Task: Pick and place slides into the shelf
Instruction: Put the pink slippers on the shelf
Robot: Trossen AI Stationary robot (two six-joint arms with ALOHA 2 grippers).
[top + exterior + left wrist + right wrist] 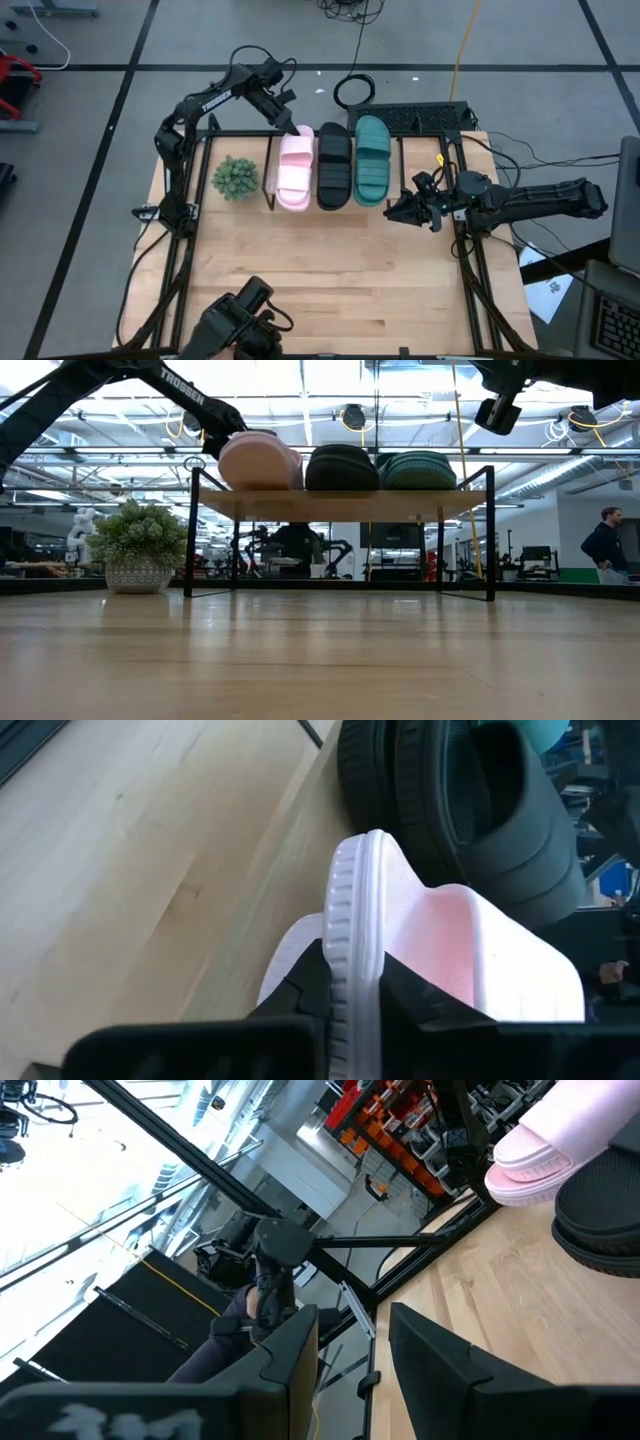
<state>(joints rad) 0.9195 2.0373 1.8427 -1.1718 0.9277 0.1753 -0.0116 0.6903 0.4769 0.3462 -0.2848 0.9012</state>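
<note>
Three slides lie side by side on the low wooden shelf [400, 150]: pale pink [296, 170], black [334, 166] and teal [372, 160]. The low view shows them in a row on the plank [340, 503]: pink [260, 463], black [341, 467], teal [420, 469]. My left gripper [297, 131] reaches in from the far left and is shut on the pink slide's far end. My right gripper [392, 212] hangs open above the table, just right of the shelf's near right corner, touching nothing; its own view shows the gap [355, 1370] between its fingers. My left gripper pinches the pink slide's sole at its far end, with the ribbed rim [350, 960] between the two fingers. One finger [305, 995] is on the underside and the other [425, 1005] on the footbed. It comes slanting down from the far left. The slide lies along the shelf plank.
A small potted plant [235, 177] stands on the table left of the shelf. A coiled black cable [353, 92] and a dark pad [420, 116] lie beyond the far edge. Bare tabletop [330, 270] stretches in front of the shelf. A person [605, 545] stands far off in the room.
</note>
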